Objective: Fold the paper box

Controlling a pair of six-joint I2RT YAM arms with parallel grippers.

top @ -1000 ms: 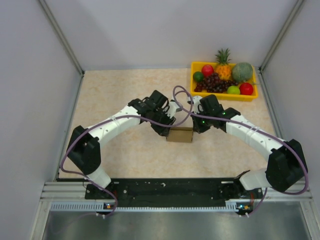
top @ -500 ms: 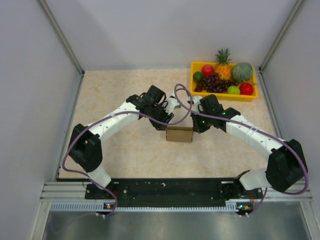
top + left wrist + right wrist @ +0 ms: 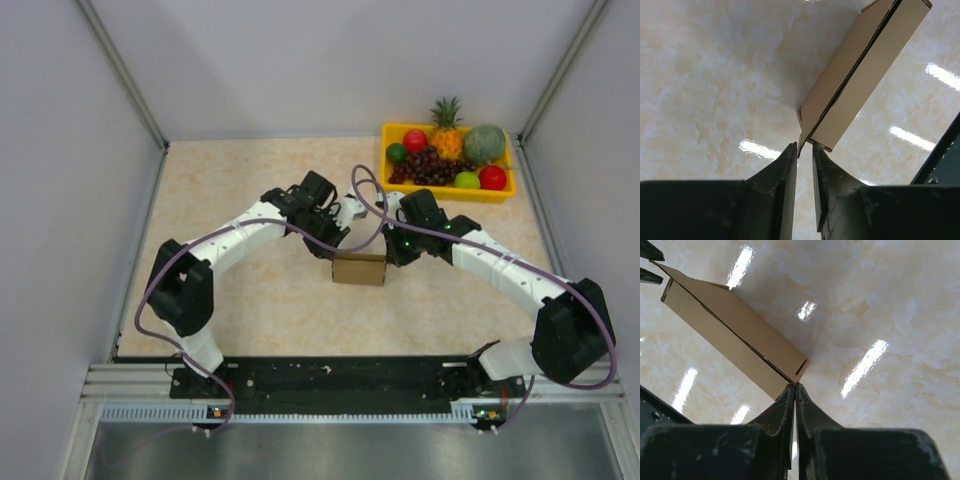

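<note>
**Both grippers at the paper box, one at each end**

Closest in, the left gripper (image 3: 805,146): jaws just a narrow slit apart, dark fingers (image 3: 782,175) nearly parallel. Right at the tips, the lower corner of the paper box (image 3: 860,75). Plain brown cardboard, folded up into a small rectangular shape, running away up and to the right of the gripper. Pinched or merely touched? Cannot tell from here. A dark seam line down the long edge, and a thin flap edge poking out at the left fingertip.

Over to the right gripper (image 3: 795,386): clamped fully together, no gap at all, nothing seen between the fingers. Tips up against the nearest corner of the box. From there the box stretches off up and to the left of the gripper, with a small tab slot showing at this end.

From above now: box squarely between the two grippers, with the left gripper at its far left corner and the right gripper at its right end. Both arms bowed inward, a purple cable (image 3: 365,200) looping over the wrists.

Farther out, beyond the right gripper and well apart from the box: a yellow fruit tray (image 3: 440,194), heaped with fruit (image 3: 432,165).
</note>
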